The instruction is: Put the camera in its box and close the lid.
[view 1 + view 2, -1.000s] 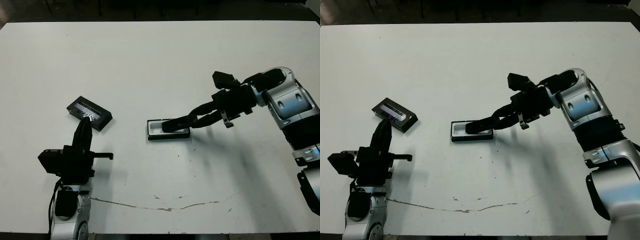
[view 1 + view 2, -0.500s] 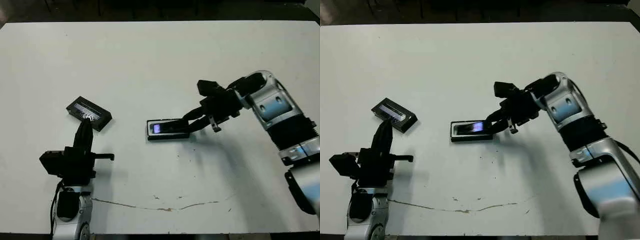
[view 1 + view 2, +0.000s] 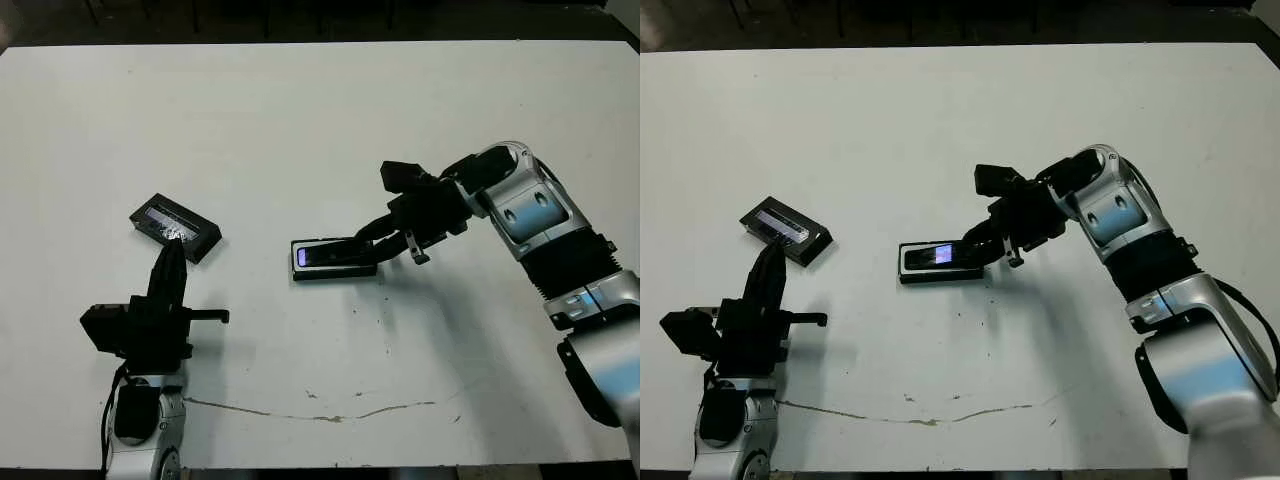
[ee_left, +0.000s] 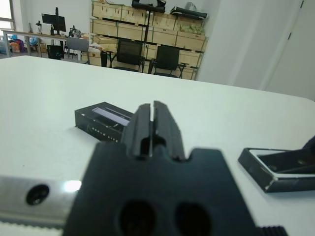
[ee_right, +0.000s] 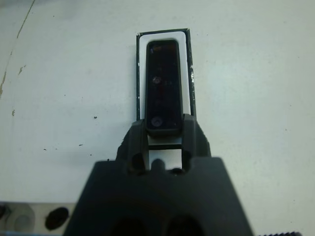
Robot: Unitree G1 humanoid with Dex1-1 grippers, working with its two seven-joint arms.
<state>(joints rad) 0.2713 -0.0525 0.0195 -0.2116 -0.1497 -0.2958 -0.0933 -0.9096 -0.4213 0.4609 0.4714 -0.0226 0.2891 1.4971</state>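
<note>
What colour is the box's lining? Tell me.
White lining inside the box, with black walls; the right wrist view shows it best.

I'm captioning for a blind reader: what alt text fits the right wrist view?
The right hand grips one end of the black camera, which lies lengthwise over the white-lined box on the white table.

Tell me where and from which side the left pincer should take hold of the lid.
Grip the lid across its narrow width, on the two long black side walls, coming down from above. It lies flat on the table with its label strip up, just ahead of the left pincer, so the long sides are probably free.
</note>
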